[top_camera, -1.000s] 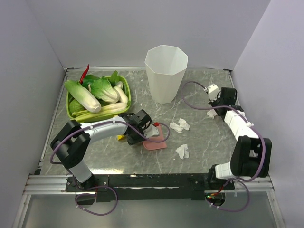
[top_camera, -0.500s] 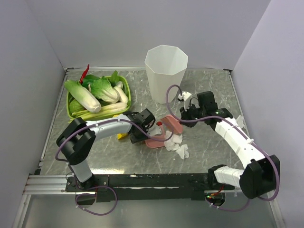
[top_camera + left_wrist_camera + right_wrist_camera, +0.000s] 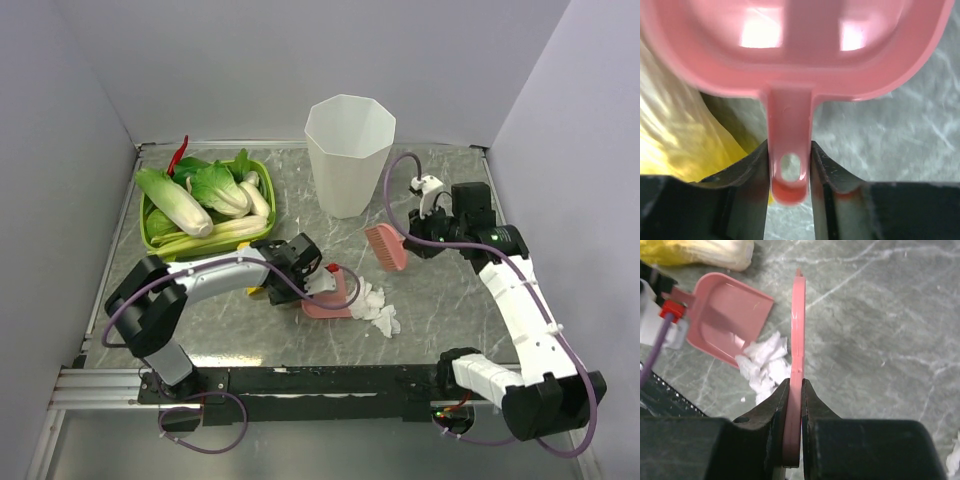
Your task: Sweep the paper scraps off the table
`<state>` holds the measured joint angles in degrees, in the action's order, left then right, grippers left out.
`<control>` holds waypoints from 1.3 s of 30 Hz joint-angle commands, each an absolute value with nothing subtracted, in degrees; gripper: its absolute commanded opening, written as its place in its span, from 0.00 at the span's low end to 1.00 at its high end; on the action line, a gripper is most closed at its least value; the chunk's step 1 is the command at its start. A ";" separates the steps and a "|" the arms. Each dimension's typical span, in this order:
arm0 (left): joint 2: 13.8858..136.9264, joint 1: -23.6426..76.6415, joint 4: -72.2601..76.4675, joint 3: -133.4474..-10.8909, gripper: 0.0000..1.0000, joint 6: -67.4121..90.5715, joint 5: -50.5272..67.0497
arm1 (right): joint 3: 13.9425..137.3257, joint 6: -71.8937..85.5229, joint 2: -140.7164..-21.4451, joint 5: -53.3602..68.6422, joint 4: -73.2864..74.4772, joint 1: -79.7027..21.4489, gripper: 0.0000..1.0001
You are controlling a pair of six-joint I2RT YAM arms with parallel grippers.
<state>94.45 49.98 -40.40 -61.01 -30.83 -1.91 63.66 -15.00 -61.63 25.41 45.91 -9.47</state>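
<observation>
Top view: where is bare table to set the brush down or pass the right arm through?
Bare table lies between the paper scraps and the right arm, and along the near edge in front of the dustpan. A gap runs between the vegetable tray and bin. Crowded: the centre, around dustpan, scraps and brush.

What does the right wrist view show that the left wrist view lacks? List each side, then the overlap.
Right wrist only: the right end effector shut on the pink brush, and paper scraps heaped at the pink dustpan's lip. Left wrist only: the left end effector clamping that dustpan's handle. Both: the dustpan and the marbled table.
</observation>
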 commanded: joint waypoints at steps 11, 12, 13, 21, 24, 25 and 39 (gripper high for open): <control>90.35 50.27 -39.02 -55.81 0.35 -32.44 0.18 | 56.25 -30.30 -45.54 34.01 58.18 -9.14 0.00; 90.35 50.27 -39.63 -55.81 0.31 -32.17 0.18 | 55.99 -34.76 -42.83 34.62 58.88 -9.14 0.00; 90.18 50.19 -40.16 -56.07 0.27 -31.91 0.18 | 55.03 -36.81 -41.32 35.59 59.41 -9.14 0.00; 85.61 50.27 -48.16 -58.54 0.01 -34.62 -1.56 | 54.84 -58.42 -38.21 43.85 75.13 -9.23 0.00; 84.12 50.19 -50.01 -57.75 0.01 -36.29 -3.07 | 54.85 -60.30 -43.39 45.18 76.39 -9.23 0.00; 83.85 50.27 -50.36 -56.87 0.01 -36.73 -3.42 | 54.76 -59.51 -44.55 44.91 75.42 -9.23 0.00; 89.12 50.36 -50.89 -61.08 0.01 -36.83 -4.30 | 60.71 -48.61 -58.80 41.74 46.23 -9.76 0.00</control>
